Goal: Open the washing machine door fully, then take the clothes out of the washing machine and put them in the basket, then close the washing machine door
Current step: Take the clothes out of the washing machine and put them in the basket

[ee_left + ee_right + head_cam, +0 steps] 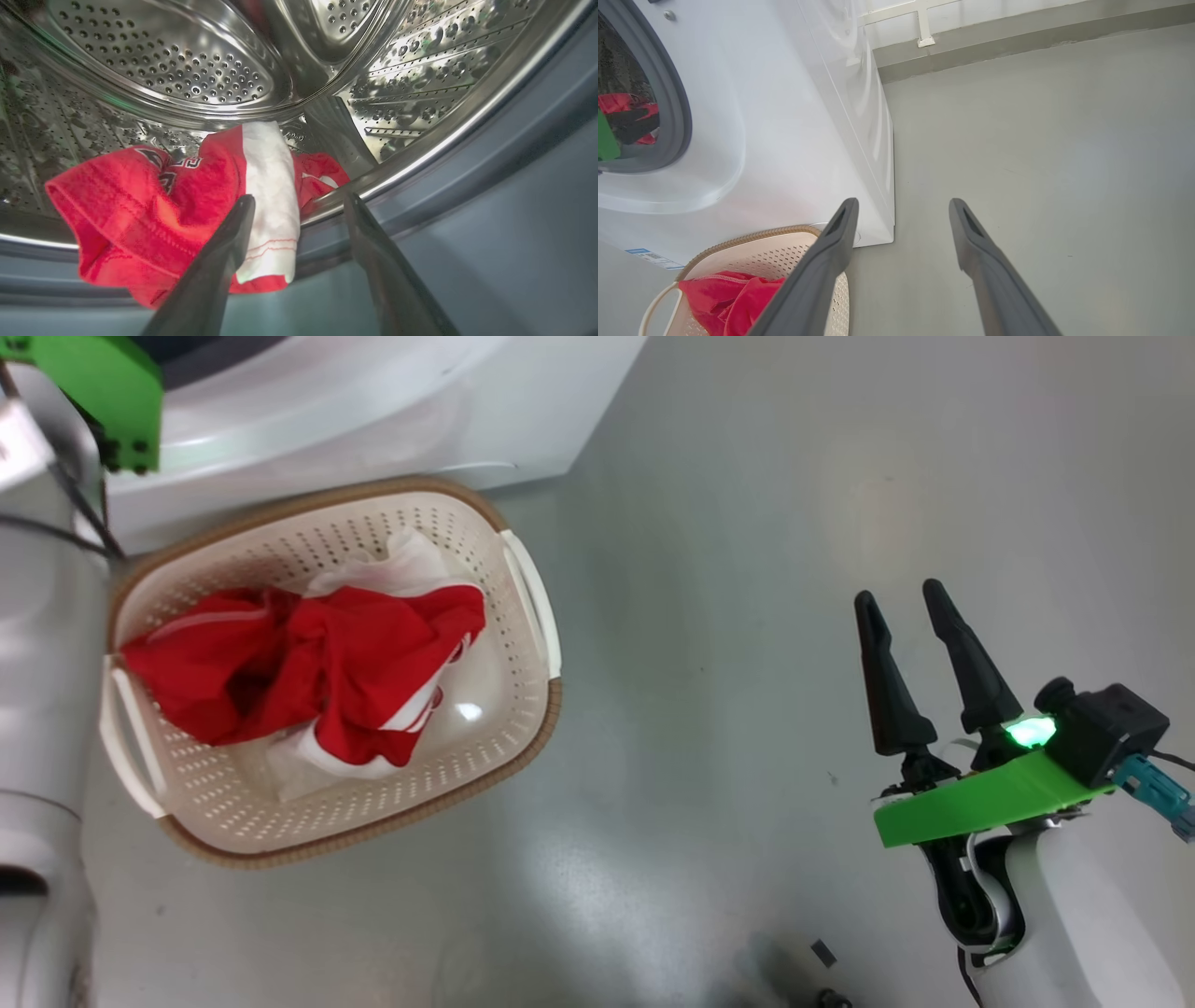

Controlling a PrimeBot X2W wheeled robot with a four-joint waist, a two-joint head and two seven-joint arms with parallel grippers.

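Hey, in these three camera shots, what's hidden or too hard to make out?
Left wrist view: print on the red garment is folded under; a finger of the left claw covers its lower edge.
Right wrist view: blue label on the washing machine is too small to read; the bottom edge cuts off the basket.
Head view: clothes hide the basket's floor.

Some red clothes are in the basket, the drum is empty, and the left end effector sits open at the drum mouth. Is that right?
Not quite: the drum is not empty. The left wrist view shows a red garment with white trim lying at its front lip, by the open left end effector. Some red clothes are indeed in the basket.
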